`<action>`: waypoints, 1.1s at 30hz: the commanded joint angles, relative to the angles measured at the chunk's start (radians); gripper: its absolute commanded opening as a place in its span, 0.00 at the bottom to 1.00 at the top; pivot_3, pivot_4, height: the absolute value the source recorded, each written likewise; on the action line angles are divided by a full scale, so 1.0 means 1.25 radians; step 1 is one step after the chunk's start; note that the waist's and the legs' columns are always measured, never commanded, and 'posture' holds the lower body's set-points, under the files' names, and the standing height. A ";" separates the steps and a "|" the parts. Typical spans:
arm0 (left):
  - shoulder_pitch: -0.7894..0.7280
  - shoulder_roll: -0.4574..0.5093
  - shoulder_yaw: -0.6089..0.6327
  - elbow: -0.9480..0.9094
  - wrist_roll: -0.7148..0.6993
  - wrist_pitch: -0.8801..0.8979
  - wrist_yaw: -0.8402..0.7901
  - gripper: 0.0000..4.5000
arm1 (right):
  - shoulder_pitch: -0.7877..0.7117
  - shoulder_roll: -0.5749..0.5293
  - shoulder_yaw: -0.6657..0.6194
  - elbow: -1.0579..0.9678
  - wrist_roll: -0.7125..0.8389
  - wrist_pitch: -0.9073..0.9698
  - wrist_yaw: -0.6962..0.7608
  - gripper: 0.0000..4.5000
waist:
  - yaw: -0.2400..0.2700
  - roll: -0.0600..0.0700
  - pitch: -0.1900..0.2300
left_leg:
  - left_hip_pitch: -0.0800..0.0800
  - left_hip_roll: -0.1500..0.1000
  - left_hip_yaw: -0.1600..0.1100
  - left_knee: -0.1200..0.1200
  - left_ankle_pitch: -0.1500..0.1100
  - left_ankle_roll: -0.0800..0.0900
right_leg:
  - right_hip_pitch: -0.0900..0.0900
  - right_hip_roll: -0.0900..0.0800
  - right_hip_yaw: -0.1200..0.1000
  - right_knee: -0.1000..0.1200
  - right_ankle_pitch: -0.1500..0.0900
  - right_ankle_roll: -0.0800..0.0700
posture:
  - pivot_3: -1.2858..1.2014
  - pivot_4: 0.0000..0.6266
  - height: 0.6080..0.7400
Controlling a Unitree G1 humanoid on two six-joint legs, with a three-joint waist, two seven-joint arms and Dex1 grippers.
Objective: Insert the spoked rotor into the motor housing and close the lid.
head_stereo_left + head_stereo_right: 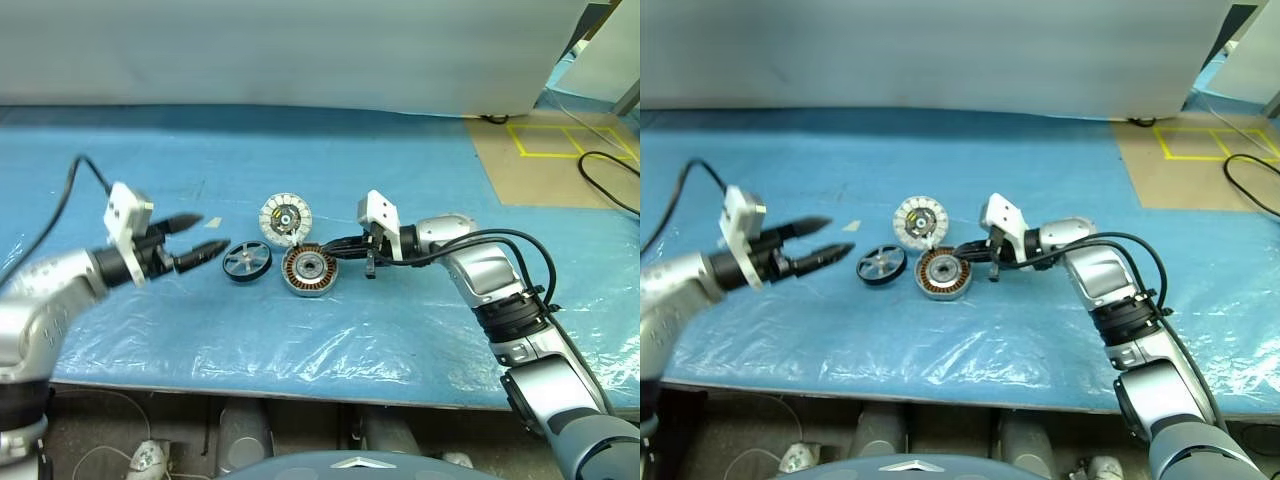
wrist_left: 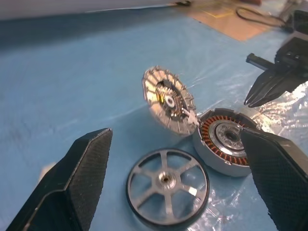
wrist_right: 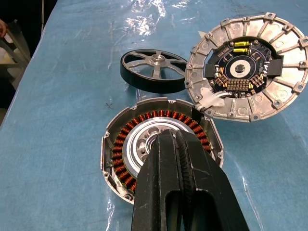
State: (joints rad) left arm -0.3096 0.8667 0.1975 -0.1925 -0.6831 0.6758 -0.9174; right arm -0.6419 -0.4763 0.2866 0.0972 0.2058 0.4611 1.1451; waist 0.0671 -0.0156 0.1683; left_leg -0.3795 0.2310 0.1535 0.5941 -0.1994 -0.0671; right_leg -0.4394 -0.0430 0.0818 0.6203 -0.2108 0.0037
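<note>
Left gripper (image 1: 195, 240): fingers spread wide, holding nothing, hovering above the blue sheet (image 1: 150, 170) and pointing roughly level toward the parts. Forearm comes in from the left edge.

Just beyond its tips, the spoked rotor (image 1: 246, 260) lies flat on the sheet, apart from the fingers. Next right, the motor housing (image 1: 309, 270), open face up, copper windings showing, empty. Behind and between these two, the lid (image 1: 286, 220) rests with its dark circuit face up; in the wrist views its rim looks to lean on or touch the housing edge, and a short white lead joins them.

Right gripper (image 3: 180, 159): fingers pressed together, nothing pinched, tips over the housing's near rim, arm bent in from the right and pointing left.

Risks, as judged: the rotor is thin and flat, so the fingers may skid off its rim. If the right tips are not steadying the housing, it could slide, dragging the lid by the lead.
</note>
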 commanded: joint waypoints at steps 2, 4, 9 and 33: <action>-0.172 0.071 -0.196 0.110 0.104 0.035 -0.163 1.00 | -0.001 -0.002 -0.010 -0.013 -0.002 -0.021 -0.009 0.01 | 0.000 0.000 0.000 | -0.001 -0.001 0.000 0.000 0.000 0.000 | 0.000 0.000 0.000 0.000 0.000 0.000 | 0.52 0.24 1.00; -0.247 0.084 -0.272 0.168 0.156 0.025 -0.233 1.00 | 0.012 0.000 -0.010 -0.023 -0.003 -0.019 -0.017 0.01 | 0.000 0.000 0.000 | -0.001 0.000 0.000 -0.001 0.000 0.000 | -0.001 0.000 0.000 0.000 0.000 0.001 | 0.52 0.24 1.00; -0.436 0.054 -0.448 0.348 0.323 -0.061 -0.390 1.00 | 0.051 0.002 -0.015 -0.057 0.001 -0.005 -0.046 0.01 | 0.004 0.000 0.000 | -0.001 -0.002 0.000 -0.005 0.000 -0.001 | -0.001 -0.001 -0.001 0.000 0.001 0.002 | 0.52 0.24 1.00; -0.491 -0.049 -0.466 0.521 0.515 -0.481 -0.525 1.00 | 0.118 -0.024 -0.006 -0.111 -0.011 0.004 -0.091 0.01 | 0.010 0.000 0.000 | 0.000 -0.005 -0.002 -0.005 0.000 -0.001 | 0.001 -0.004 -0.002 0.000 0.001 0.002 | 0.52 0.24 1.00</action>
State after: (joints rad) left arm -0.9236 0.8019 -0.4204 0.4587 -0.0441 0.1080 -1.5682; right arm -0.4939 -0.5030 0.2876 -0.0148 0.1857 0.4759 1.0319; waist 0.0798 -0.0161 0.1687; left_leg -0.3798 0.2252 0.1512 0.5874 -0.1989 -0.0679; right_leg -0.4384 -0.0486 0.0791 0.6199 -0.2101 0.0060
